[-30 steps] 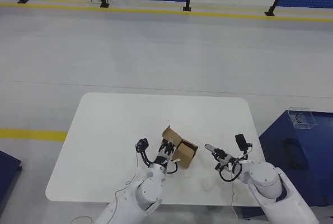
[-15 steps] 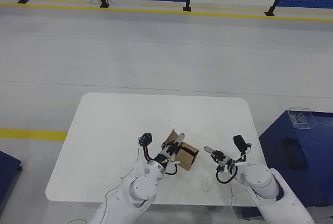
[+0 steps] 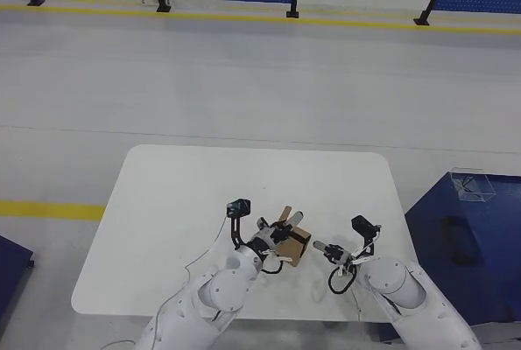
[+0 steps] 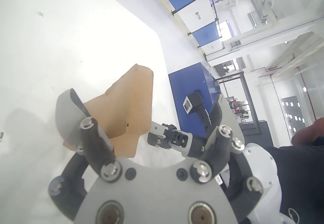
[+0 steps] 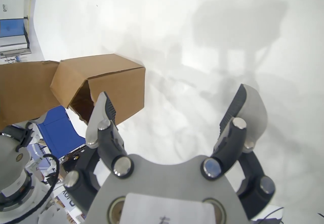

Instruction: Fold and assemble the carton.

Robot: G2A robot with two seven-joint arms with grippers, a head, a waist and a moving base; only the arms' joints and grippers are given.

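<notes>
Carton (image 3: 293, 242) sits near the worktop's (image 3: 181, 201) front edge, between left gripper (image 4: 143, 101) and right gripper (image 5: 172, 94), both released (nothing pinned). Pushing the raised flap (image 4: 136, 88) now could slide the carton rather than fold it.

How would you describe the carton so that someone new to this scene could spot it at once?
On the white table, near the robot's edge, the carton is between the left gripper and the right gripper. It is the only brown cardboard thing there, a small box with one flap raised.

Carton (image 4: 131, 108) between the left gripper's (image 4: 144, 101) wide-apart fingers (image 4: 71, 111), nearer one.
</notes>
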